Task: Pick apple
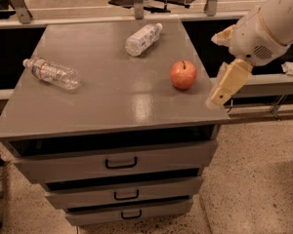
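The apple [183,74] is small, round and red-orange with a short dark stem. It stands upright near the right edge of the grey cabinet top [107,101]. My gripper [226,84] is on the white arm that comes in from the upper right. It hangs at the cabinet's right edge, just right of the apple and a little lower in the picture, with a small gap between them. It holds nothing that I can see.
Two clear plastic bottles lie on the top: one at the left [52,73], one at the back centre [143,39]. The cabinet has three drawers with dark handles [121,163]. A rail and metal posts run behind it. Speckled floor lies to the right.
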`<act>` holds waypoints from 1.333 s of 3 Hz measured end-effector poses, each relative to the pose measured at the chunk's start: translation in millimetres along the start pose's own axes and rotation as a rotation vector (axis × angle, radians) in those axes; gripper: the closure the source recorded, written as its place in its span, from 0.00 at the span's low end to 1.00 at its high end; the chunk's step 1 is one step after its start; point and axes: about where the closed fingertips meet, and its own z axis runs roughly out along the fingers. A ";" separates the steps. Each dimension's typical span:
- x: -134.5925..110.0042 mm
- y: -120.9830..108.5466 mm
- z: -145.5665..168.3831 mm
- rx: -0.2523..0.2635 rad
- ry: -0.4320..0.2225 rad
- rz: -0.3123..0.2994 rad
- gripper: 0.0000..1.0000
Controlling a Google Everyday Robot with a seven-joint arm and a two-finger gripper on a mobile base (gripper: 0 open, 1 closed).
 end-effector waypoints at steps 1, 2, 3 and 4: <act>-16.6 -17.7 23.6 -0.007 -0.101 0.005 0.00; -30.2 -37.1 41.3 -0.010 -0.171 0.018 0.00; -33.0 -58.8 71.0 -0.034 -0.212 0.066 0.00; -26.9 -66.7 95.0 -0.052 -0.206 0.103 0.00</act>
